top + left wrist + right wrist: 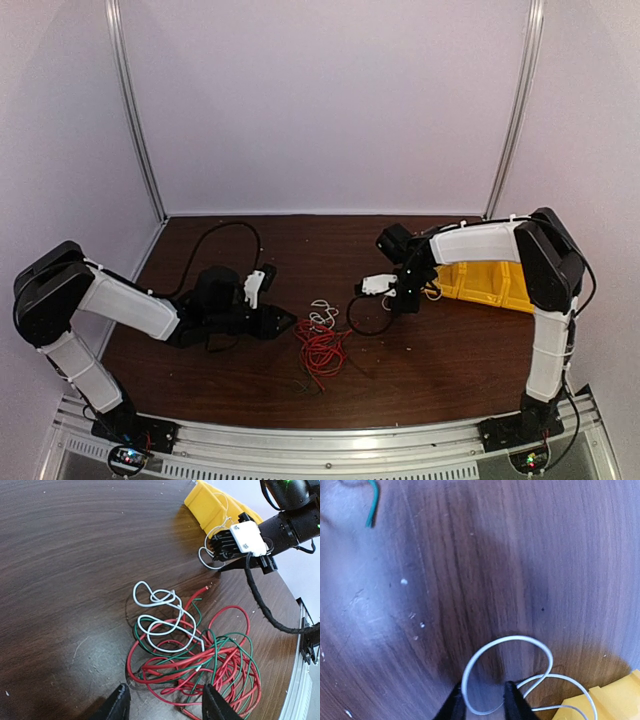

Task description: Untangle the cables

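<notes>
My left fingers [118,706] stand wide, just short of the tangle [200,667] of red cable on the mid tabletop [65,555]. This wrist view shows green strands [216,652] in it, with a white cable [159,611] looped across. My right fingers [512,702] sit narrow around a separate white loop [512,641] beside the yellow bin [615,700]; pinched or not, I can't tell.

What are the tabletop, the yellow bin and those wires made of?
The tabletop: dark wood or wood-look laminate, grain streaks, sheen. The yellow bin: probably moulded plastic, uniform colour, smooth edges. The red wire and white wire: likely plastic-coated, glossy, bending in loose loops.
</notes>
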Available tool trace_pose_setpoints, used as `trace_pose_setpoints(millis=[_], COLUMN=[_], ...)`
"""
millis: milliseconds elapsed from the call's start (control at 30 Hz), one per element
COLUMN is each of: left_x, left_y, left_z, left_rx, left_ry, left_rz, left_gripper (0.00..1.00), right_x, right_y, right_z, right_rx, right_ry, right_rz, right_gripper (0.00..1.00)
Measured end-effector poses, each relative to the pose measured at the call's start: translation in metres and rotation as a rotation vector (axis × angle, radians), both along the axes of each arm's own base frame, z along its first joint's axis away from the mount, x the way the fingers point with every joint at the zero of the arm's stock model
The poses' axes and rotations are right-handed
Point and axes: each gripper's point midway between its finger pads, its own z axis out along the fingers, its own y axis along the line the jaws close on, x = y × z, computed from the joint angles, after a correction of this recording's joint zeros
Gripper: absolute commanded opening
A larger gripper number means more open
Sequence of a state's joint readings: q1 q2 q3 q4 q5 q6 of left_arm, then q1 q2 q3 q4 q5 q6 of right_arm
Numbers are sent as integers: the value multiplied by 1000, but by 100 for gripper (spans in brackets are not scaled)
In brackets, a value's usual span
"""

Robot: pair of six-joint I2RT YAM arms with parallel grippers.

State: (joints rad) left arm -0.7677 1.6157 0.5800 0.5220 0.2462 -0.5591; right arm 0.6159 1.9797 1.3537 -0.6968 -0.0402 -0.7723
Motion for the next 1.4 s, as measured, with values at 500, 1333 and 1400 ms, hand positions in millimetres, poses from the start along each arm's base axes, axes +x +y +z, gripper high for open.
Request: trace_pose_setpoints(millis=[500, 1333, 1400], left_x=[1, 0, 0], left_y=[0, 0, 0], left_z=[-1, -11, -11], left_rx=[1, 15, 15], left_ry=[-1, 16, 17], left_rz=[3, -1, -1], left_gripper=[50, 50, 50], right_x=[42, 107, 107], right_y=[-14, -101, -105], right_z=[86, 75, 68], right_rx=[69, 149, 161], right_ry=[-285, -245, -218], right_rz=[-100, -407, -426], right_gripper=[0, 0, 3])
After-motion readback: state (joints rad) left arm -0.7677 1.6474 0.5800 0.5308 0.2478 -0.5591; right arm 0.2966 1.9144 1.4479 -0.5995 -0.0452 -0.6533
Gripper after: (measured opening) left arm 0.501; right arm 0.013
